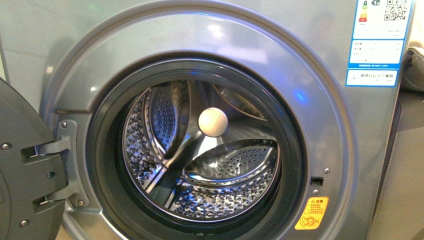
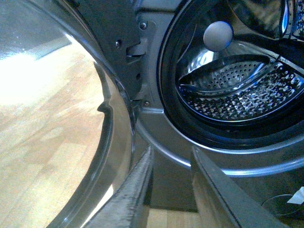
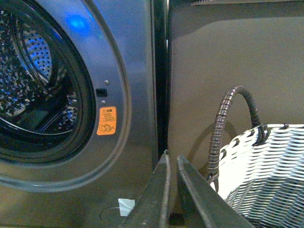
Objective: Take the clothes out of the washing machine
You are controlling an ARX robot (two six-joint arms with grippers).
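The washing machine (image 1: 320, 95) fills the front view, silver-grey, with its round porthole open. Its dark gasket (image 1: 102, 150) rings the shiny perforated drum (image 1: 225, 195). No dark grey-blue clothes show in the drum or anywhere else; they are out of view. Neither arm shows in the front view. My left gripper (image 2: 172, 152) is open and empty, low in front of the machine's lower left rim, below the drum (image 2: 247, 95). My right gripper (image 3: 173, 156) is shut and empty, at the machine's right edge, below the yellow sticker (image 3: 106, 120).
The open door (image 1: 25, 165) hangs on its hinge at the left, and its glass (image 2: 90, 142) lies close to my left gripper. A white woven basket (image 3: 270, 175) with a dark wrapped handle (image 3: 223, 123) stands right of the machine. A pale grey cloth bundle (image 1: 414, 67) is at the right edge. The floor (image 2: 42, 118) is wooden.
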